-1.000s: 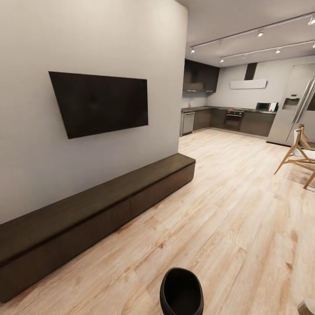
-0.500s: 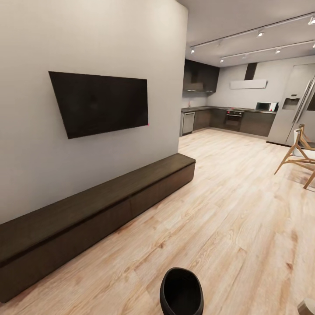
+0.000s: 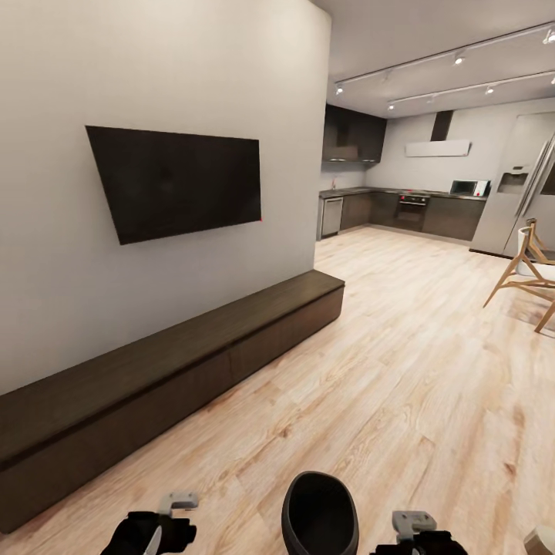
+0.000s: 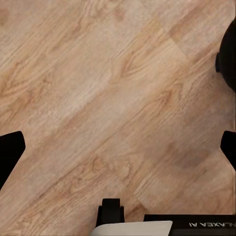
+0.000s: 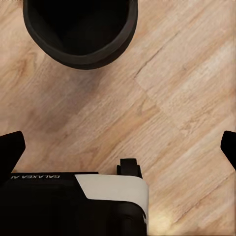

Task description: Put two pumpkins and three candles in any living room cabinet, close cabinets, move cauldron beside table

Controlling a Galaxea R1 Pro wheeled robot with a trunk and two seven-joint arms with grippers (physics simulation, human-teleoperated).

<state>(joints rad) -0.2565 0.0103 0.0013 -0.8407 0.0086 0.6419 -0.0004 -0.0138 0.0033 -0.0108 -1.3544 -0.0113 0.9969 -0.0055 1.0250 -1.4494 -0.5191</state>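
The cauldron (image 3: 320, 515), a black open pot, stands on the wood floor at the bottom middle of the head view, with my left arm (image 3: 154, 532) and right arm (image 3: 420, 536) on either side of it. The long dark-brown cabinet (image 3: 177, 370) runs along the wall at the left, its front panels shut. My left gripper (image 4: 118, 147) hangs open over bare floor, and the cauldron's edge (image 4: 228, 54) shows beside it. My right gripper (image 5: 120, 147) is also open over the floor, close to the cauldron (image 5: 81, 29). The pumpkins, two of the candles and table are out of view.
A black TV (image 3: 177, 181) hangs on the wall above the cabinet. A wooden chair (image 3: 528, 270) stands at the right, and part of a pale candle shows at the bottom right. The kitchen (image 3: 408, 208) lies beyond a wide stretch of floor.
Both arms have come up into the bottom edge of the head view, one on each side of the cauldron. The cauldron and the cabinet have not moved.
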